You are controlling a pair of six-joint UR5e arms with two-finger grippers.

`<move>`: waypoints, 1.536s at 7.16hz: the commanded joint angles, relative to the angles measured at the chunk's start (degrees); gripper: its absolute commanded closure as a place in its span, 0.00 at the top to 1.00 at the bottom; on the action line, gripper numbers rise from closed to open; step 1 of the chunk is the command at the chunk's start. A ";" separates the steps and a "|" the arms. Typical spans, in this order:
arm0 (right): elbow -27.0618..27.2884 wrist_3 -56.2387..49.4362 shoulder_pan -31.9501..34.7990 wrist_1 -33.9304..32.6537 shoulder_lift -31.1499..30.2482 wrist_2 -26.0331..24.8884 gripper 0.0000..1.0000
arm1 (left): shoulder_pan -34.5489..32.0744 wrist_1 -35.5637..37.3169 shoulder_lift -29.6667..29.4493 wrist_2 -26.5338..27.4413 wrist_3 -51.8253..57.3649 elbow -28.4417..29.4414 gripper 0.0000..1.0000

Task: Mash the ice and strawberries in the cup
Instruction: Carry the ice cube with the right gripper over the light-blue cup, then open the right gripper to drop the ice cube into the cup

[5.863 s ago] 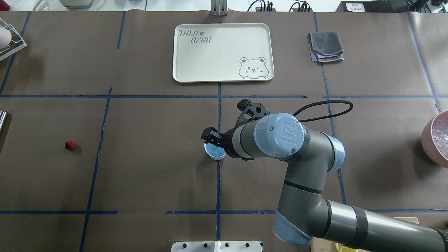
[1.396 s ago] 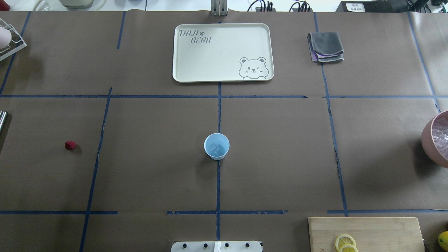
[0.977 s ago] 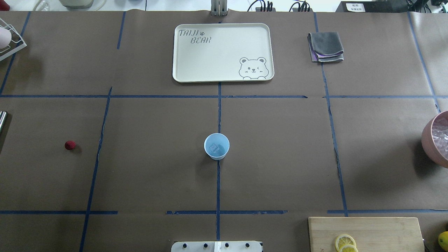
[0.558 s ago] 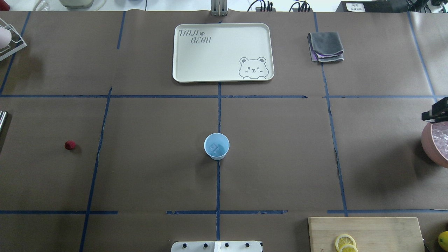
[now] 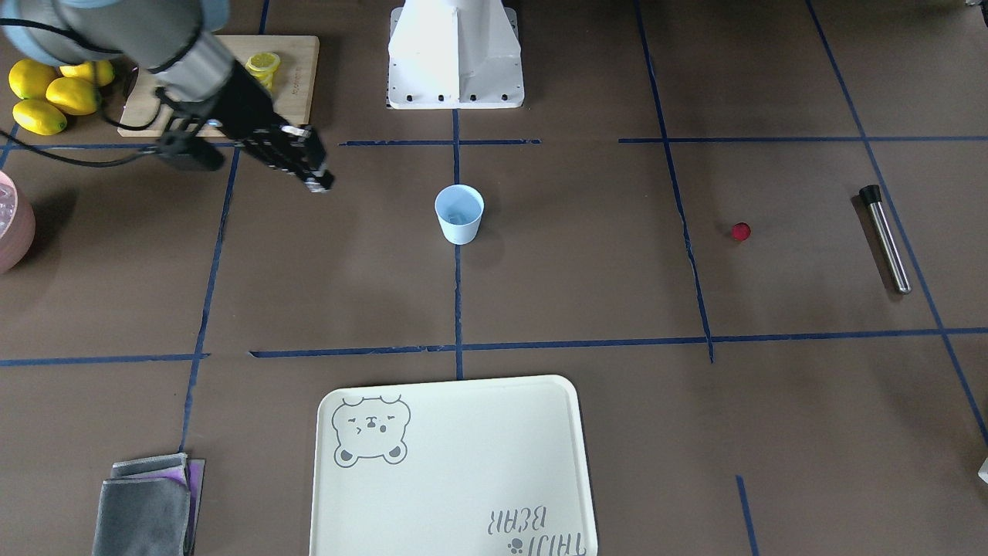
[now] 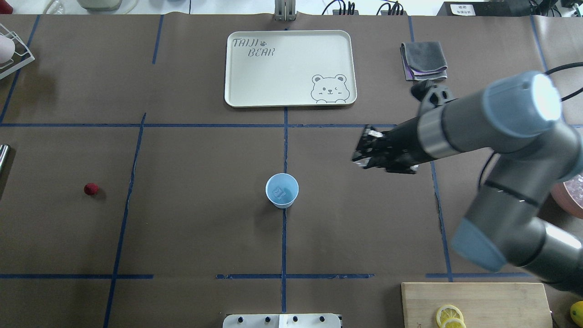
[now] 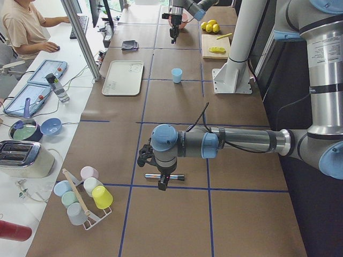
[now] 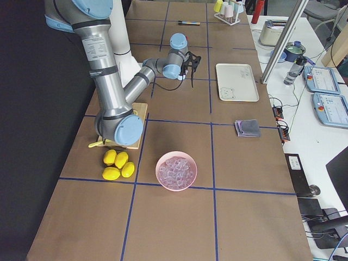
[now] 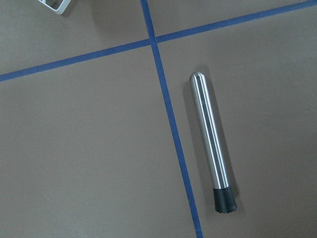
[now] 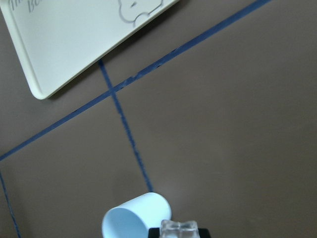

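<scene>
The pale-blue cup (image 6: 282, 190) stands upright at the table's middle with a clear ice chunk (image 6: 278, 193) in it. My right gripper (image 6: 364, 152) hovers to the cup's right, apart from it, shut on another ice chunk (image 10: 178, 228); the cup's mouth (image 10: 133, 220) shows just beside it in the right wrist view. The dark-red strawberry (image 6: 91, 189) lies alone far to the left. My left gripper (image 7: 162, 183) hangs over a steel muddler (image 9: 210, 144) at the table's left end; I cannot tell whether it is open or shut.
A pink bowl (image 8: 161, 163) of ice sits at the right end, with lemons (image 5: 46, 93) and a cutting board (image 6: 473, 303) with lemon slices near it. A cream bear tray (image 6: 289, 68) and a folded grey cloth (image 6: 424, 60) lie at the far side.
The right arm left the cup, was out of view, reached the pink bowl, and now has swung back toward the cup with an ice chunk in its gripper.
</scene>
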 commanded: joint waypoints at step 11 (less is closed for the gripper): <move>-13.97 6.17 -11.50 -4.84 14.17 -14.79 1.00 | 0.09 -0.09 0.07 -0.26 0.09 0.02 1.00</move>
